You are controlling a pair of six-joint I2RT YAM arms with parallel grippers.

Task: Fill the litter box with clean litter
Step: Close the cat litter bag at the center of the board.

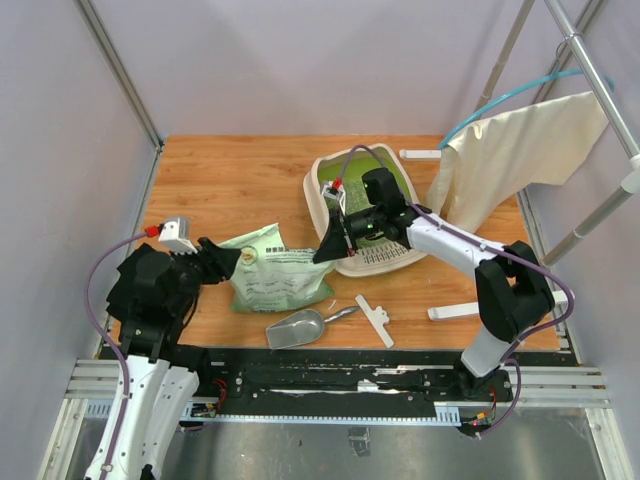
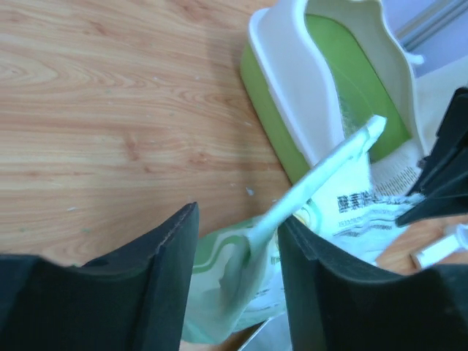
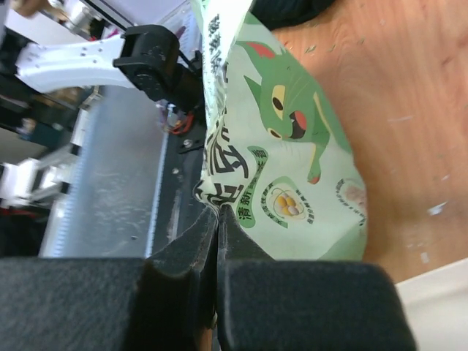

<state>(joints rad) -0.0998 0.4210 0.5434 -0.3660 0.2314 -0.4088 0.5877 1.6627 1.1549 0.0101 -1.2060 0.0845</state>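
The cream litter box [image 1: 340,262] with its green inside stands at the table's middle right, and its rim [image 2: 292,95] shows in the left wrist view. A light green printed bag [image 1: 275,272] lies left of it. My right gripper [image 3: 218,213] is shut on the bag's [image 3: 285,146] edge, at the bag's right end beside the box [image 1: 322,252]. At the bag's left end my left gripper [image 1: 232,262] stands open. The bag's sealed flap [image 2: 307,183] rises between its fingers [image 2: 157,278], and the jaws are apart. Clean litter is hidden.
A silver scoop [image 1: 297,328] lies near the front edge beside a white plastic piece [image 1: 375,318]. More white strips [image 1: 460,310] lie at the right and behind the box. A cream cloth [image 1: 520,150] hangs from a rail at the back right.
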